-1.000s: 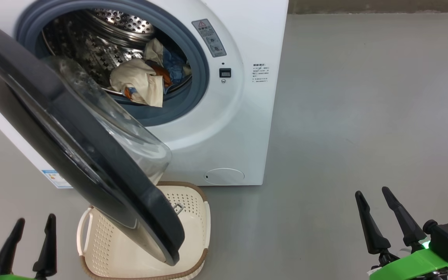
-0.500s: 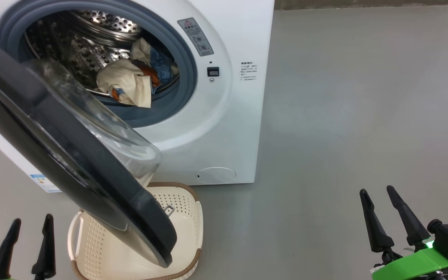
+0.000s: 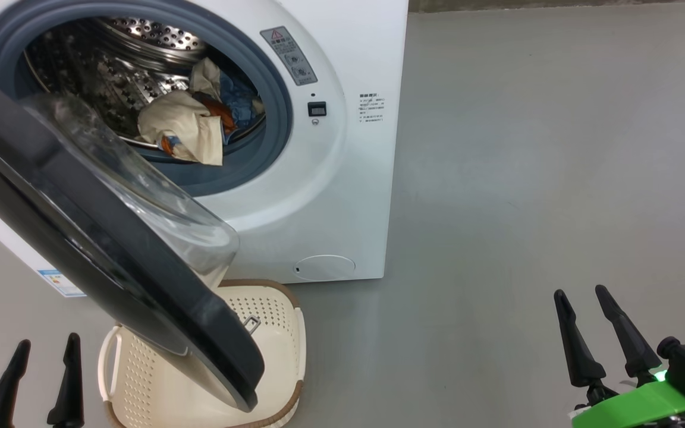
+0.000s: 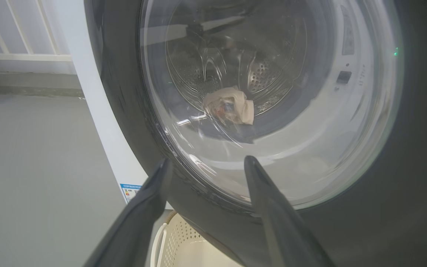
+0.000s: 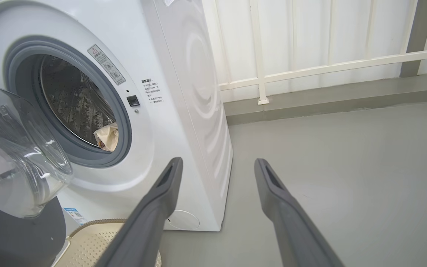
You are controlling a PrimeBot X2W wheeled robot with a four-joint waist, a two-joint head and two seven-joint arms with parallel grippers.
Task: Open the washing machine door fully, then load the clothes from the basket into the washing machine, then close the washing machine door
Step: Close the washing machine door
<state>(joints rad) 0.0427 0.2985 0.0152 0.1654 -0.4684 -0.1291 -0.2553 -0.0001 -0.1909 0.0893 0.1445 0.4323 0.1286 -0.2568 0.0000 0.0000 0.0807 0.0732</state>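
Plainly the loading looks finished: the cream, orange and light blue clothes [image 3: 185, 128] lie in a heap at the front of the perforated steel drum [image 3: 110, 77], just inside the grey-blue rubber gasket [image 3: 274, 119] of the big white boxy washing machine [image 3: 342, 196]. One cream fold droops over the lower lip of the opening, and I reckon it could catch when the door shuts.

In front, the large round glossy black door with its bulging clear glass bowl [image 3: 99, 238] stands swung out at an angle, its lower edge hanging above the small cream perforated plastic basket with the brown rim [image 3: 301, 356]. What shows of the basket's inside is bare, though the door hides part of it.

So opening and loading seem done, and closing the door is what remains.

Low on the robot's left, the left end effector [image 3: 49, 340] has its two dark fingers spread apart and holds nothing; its wrist view faces the door's outer side, close to it, but I cannot tell whether it touches. Well off to the right, above bare grey floor [image 3: 527, 178], the right end effector [image 3: 580, 291] is likewise spread and empty.
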